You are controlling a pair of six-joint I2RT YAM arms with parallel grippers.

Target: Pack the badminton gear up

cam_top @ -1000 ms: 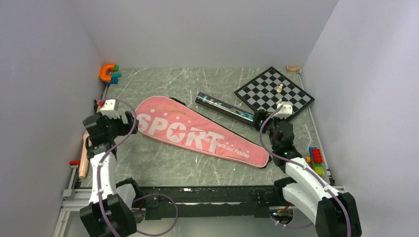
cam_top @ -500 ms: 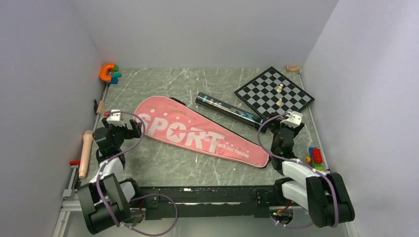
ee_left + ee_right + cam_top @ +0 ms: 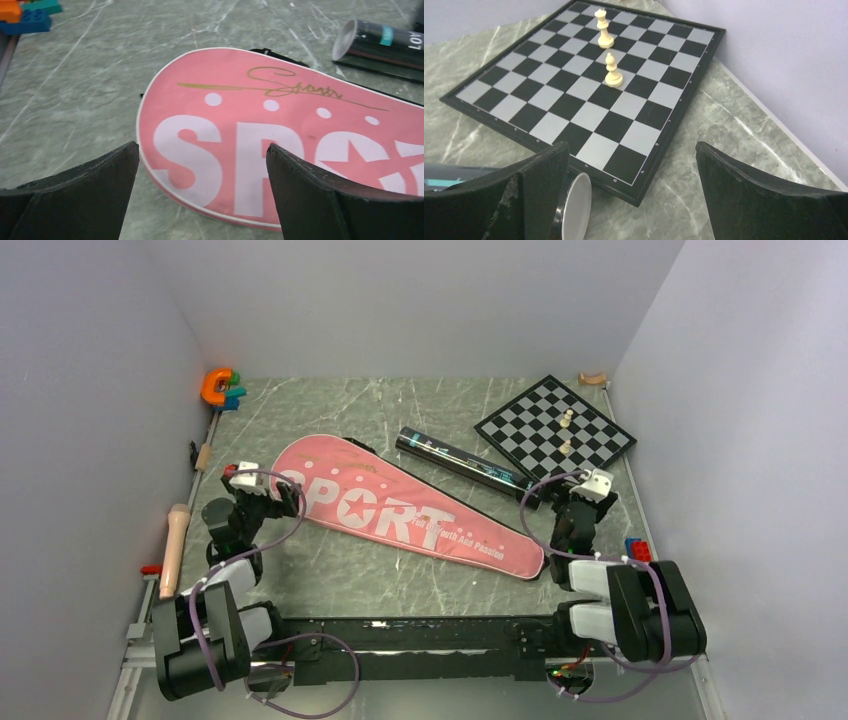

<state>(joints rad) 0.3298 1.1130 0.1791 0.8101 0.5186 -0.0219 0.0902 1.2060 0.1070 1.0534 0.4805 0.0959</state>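
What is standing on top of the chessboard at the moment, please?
On the chessboard two pale pieces stand upright: a taller piece farther back and a shorter piece nearer the right wrist camera. Anything beneath the board is covered.

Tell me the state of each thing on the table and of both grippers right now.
pink racket bag: lying flat, printed side up.
dark tube: on its side, white end cap on.
chessboard: laid open flat.
chess pieces: two, both upright on the board.
left gripper: open, empty.
right gripper: open, empty.
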